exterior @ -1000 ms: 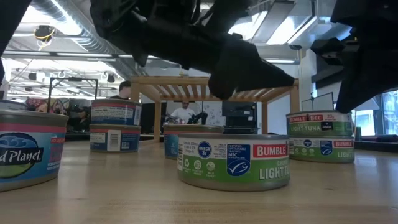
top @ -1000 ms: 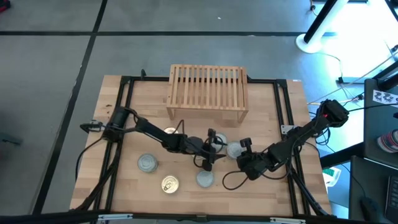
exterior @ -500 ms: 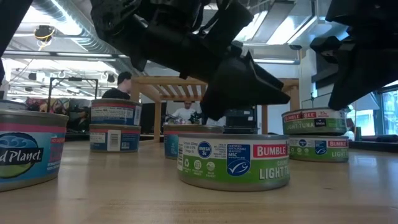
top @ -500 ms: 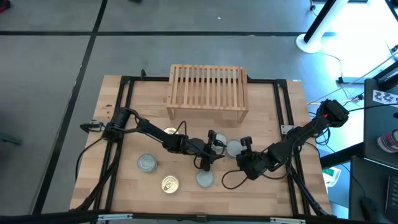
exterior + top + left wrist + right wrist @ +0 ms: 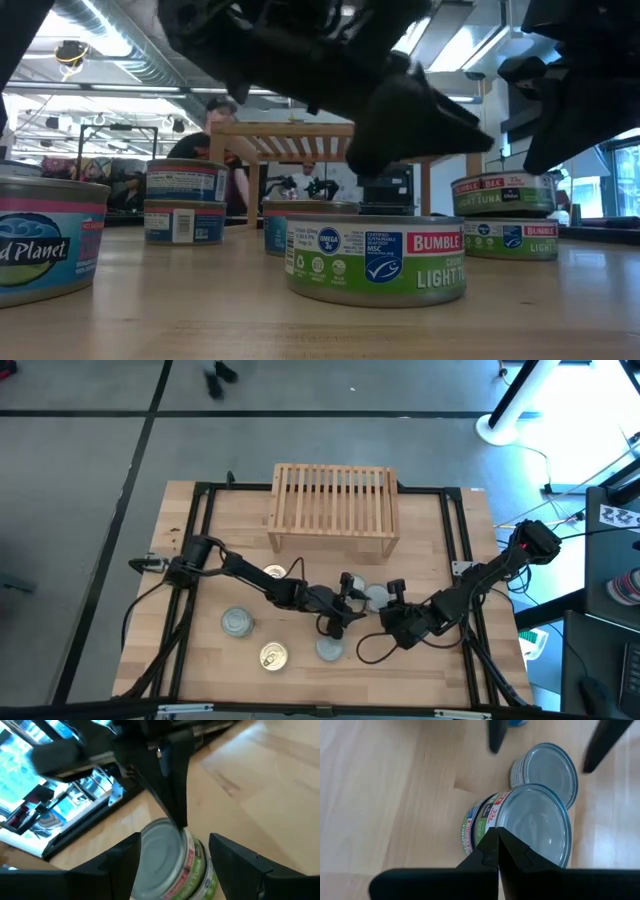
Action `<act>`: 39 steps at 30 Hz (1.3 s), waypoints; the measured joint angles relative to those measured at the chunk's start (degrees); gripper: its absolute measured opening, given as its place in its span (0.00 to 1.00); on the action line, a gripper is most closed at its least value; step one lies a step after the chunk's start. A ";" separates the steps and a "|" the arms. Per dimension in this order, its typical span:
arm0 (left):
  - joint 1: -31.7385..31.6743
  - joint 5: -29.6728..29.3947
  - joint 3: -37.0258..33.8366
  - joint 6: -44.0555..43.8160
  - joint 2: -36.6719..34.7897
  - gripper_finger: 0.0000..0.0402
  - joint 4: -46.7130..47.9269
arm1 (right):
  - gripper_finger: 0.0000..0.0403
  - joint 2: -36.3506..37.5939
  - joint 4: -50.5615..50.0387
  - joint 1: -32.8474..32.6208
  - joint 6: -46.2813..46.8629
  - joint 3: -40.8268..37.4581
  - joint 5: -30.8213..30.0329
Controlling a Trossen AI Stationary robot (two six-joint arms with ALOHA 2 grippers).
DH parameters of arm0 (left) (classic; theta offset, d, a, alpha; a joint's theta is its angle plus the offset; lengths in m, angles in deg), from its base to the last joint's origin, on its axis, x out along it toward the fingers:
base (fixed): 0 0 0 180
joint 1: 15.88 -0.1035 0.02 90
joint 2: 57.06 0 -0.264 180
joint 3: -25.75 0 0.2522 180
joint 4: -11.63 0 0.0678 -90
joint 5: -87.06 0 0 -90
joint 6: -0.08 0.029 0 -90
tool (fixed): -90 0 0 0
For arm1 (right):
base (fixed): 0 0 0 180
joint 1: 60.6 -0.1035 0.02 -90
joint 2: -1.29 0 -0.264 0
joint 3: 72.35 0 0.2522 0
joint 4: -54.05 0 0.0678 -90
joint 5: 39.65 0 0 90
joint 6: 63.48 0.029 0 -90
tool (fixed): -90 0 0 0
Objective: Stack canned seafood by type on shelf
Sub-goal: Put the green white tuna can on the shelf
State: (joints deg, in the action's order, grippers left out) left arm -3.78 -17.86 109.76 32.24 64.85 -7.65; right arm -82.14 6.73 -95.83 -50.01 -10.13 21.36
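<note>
The left gripper (image 5: 349,598) hangs mid-table with its jaws spread wide on either side of the top tin (image 5: 165,854) of a two-high green-label stack (image 5: 375,598), not yet squeezing it; the spread looks chosen to clear the tin's width before closing. The right gripper (image 5: 393,607) is pinched fully shut on the rim of that same top tin, tilting it up off the lower one, probably to steady it while the other arm takes hold. The shelf (image 5: 334,507) stands bare at the back of the table, so no tin is up there yet. Other tins wait on the boards: a silver one (image 5: 236,623), a gold one (image 5: 273,656), another silver (image 5: 330,649) near the front.
</note>
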 joint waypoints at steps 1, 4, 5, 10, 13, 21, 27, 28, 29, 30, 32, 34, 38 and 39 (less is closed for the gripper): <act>-0.06 -0.02 0.60 0.35 0.42 0.58 1.06 | 0.00 0.00 0.23 0.00 0.00 0.04 0.02; -0.11 -0.19 1.80 1.04 1.41 0.58 2.67 | 0.00 0.02 -0.07 0.00 0.00 0.80 0.00; -0.09 -0.20 1.85 1.01 1.48 0.58 2.64 | 0.00 0.02 -0.22 0.00 0.00 1.22 0.00; -0.03 -1.93 1.85 1.25 1.48 0.58 4.21 | 0.00 0.02 -2.55 0.00 0.00 3.10 0.00; -0.09 -3.17 1.85 2.43 1.53 0.58 4.69 | 0.00 0.02 -2.59 0.00 0.00 3.17 0.00; 0.28 -3.28 1.87 2.71 1.50 0.58 7.66 | 0.00 0.02 -2.65 0.00 1.14 3.17 -1.03; 0.24 -3.28 1.87 2.74 1.50 0.58 7.45 | 0.00 0.02 -2.65 0.00 1.27 3.17 -1.03; 0.24 -3.28 1.87 2.74 1.50 0.58 7.50 | 0.00 0.02 -2.63 0.00 1.27 3.17 -1.03; 0.24 -3.28 1.87 2.76 1.52 0.58 7.58 | 0.00 0.02 -2.62 0.00 1.28 3.17 -1.03; 0.24 -3.28 1.87 2.78 1.73 0.58 7.35 | 0.00 0.02 -2.62 0.00 1.27 3.17 -1.03; 0.24 -3.30 1.87 2.80 2.17 0.58 6.59 | 0.00 0.02 -2.59 0.00 1.28 3.17 -1.03; 0.24 -3.30 1.87 3.10 2.77 0.58 6.47 | 0.00 0.02 -2.59 0.00 1.29 3.17 -1.03; 0.27 -4.56 1.91 4.28 3.36 0.58 6.23 | 0.00 0.02 -2.54 0.00 1.27 3.17 -1.03; 0.24 -4.63 1.91 4.35 3.36 0.58 6.28 | 0.00 0.02 -2.54 0.00 1.29 3.17 -1.03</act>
State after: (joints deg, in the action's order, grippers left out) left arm -3.54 -22.49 111.67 36.59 68.22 -1.37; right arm -82.12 4.19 -95.83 -48.72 -6.96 20.33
